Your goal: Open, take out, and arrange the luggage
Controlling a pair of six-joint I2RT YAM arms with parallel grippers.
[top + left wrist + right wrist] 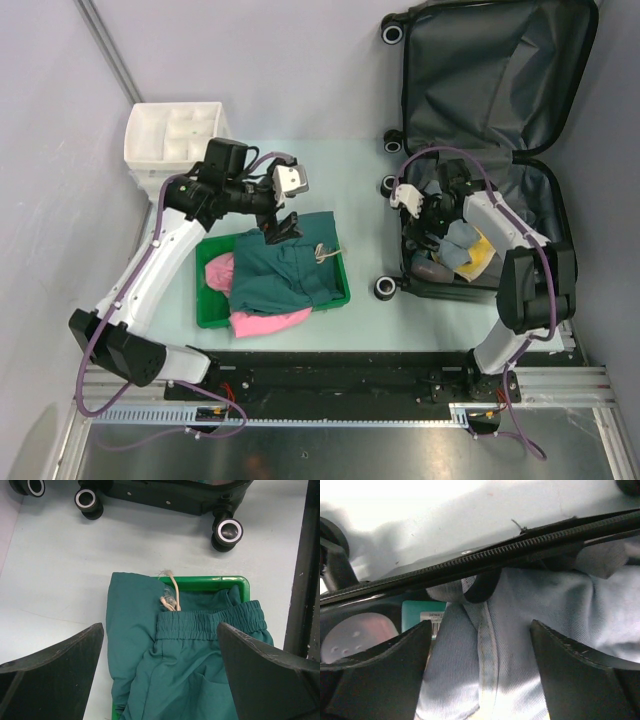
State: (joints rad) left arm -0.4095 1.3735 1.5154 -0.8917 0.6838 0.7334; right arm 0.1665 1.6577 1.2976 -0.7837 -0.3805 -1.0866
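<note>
Luggage (500,90), a large hard-shell suitcase with black edges, lies open on the pale surface (340,180), directly ahead of the right arm.

The largest likely risk is the whole luggage being dragged. The right claw (480,623), spread wide and holding nothing, hangs just inside the luggage's zip rim. If it closes there, it may catch the zip teeth or the dark strap loop, and a pull could shift the case.

On the wheel side of the luggage sits a flat green plastic tray (215,318). Teal drawstring shorts (290,270) spill over its rim, so anything piled on top could slide off. The left claw (282,228), also wide and empty, hovers over them.

A smaller risk is that the pale blue denim garment (560,610) under the right claw snags on the zip.

The luggage's lid shows crumpled dark grey lining. Its lower half is partly full of clothes. Its black wheels (230,530) have pale hubs.
</note>
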